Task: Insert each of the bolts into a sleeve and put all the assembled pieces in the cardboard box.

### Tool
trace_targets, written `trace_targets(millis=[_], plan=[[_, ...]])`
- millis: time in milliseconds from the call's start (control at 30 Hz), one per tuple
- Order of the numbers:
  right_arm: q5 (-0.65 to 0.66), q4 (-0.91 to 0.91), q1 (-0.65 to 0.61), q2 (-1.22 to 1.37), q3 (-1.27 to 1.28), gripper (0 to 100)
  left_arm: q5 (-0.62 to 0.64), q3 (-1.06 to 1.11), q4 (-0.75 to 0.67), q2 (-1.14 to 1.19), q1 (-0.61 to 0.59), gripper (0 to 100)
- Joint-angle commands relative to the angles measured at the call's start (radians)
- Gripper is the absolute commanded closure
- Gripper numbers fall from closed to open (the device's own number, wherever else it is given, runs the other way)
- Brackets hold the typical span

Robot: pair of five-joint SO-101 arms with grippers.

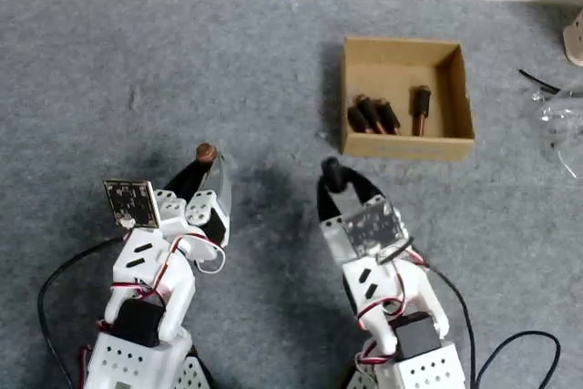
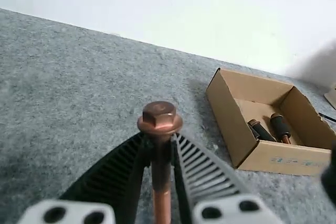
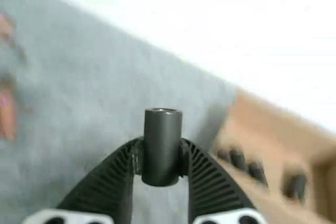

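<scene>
1. Grey felt-like cloth (image 1: 137,70) is spread over the table before a pale wall (image 2: 210,3). An open brown cardboard box (image 1: 408,146) is set on it, ahead of both arms.
2. Inside the box, four dark sleeved pieces (image 1: 373,116) can be counted: three lie side by side and one is a little apart, nearer the opposite side wall. These are judged to be finished assemblies already delivered.
3. A copper-coloured bolt with a hexagonal flanged head (image 2: 159,121) is clenched by its shaft in the left gripper (image 2: 160,148), head uppermost. It is held well apart from the box, off the corner nearest the arms.
4. A short black cylindrical sleeve (image 3: 163,140) is clamped in the right gripper (image 3: 161,156), bore upward. It is held between the bolt and the box, near the box's front wall.
5. Bolt and sleeve are apart and not yet joined, so insertion and delivery to the box are judged outstanding for this pair. Whether other loose parts are left cannot be told.
</scene>
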Motion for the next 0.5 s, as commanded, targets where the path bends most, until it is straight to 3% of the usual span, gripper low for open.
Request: trace_targets(millis=[0,233,333,467], plan=[[0.003,-0.143,-0.085,-0.018,0.111,99.4,-0.006,0.022,0.002,-0.03,0.015,99],[0.003,-0.001,-0.124,-0.015,0.111,99.4,-0.003,0.022,-0.028,-0.033,0.007,99],[0.003,0.038,-0.124,-0.019,0.111,99.4,0.015,0.022,-0.114,-0.033,0.007,99],[0.002,0.05,-0.122,-0.01,0.111,99.4,0.141,0.022,-0.296,-0.033,-0.001,99]])
